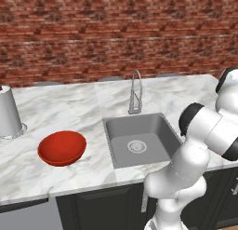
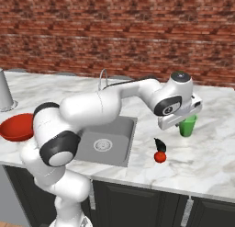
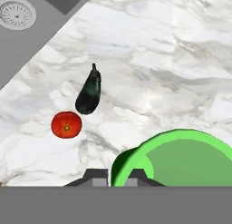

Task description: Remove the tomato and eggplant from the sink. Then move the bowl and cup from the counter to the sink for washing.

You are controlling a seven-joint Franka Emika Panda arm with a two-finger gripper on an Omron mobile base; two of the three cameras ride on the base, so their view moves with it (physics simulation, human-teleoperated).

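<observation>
The tomato (image 2: 159, 157) and the dark eggplant (image 2: 160, 145) lie side by side on the marble counter (image 2: 206, 161), right of the sink (image 2: 120, 129). The hand view shows the tomato (image 3: 66, 124) just below the eggplant (image 3: 89, 92), with the sink's drain corner (image 3: 27, 41) at upper left. My gripper (image 3: 115, 175) is shut on the near rim of the green cup (image 3: 181, 159), which is upright. From the right base view the cup (image 2: 188, 126) sits under the hand (image 2: 181, 115). The red bowl (image 1: 62, 148) rests on the counter left of the sink (image 1: 139, 131).
A thin curved faucet (image 1: 135, 91) rises behind the basin. A grey canister (image 1: 8, 111) stands at the far left of the counter. A brick wall runs along the back. The counter's front edge lies just past the tomato.
</observation>
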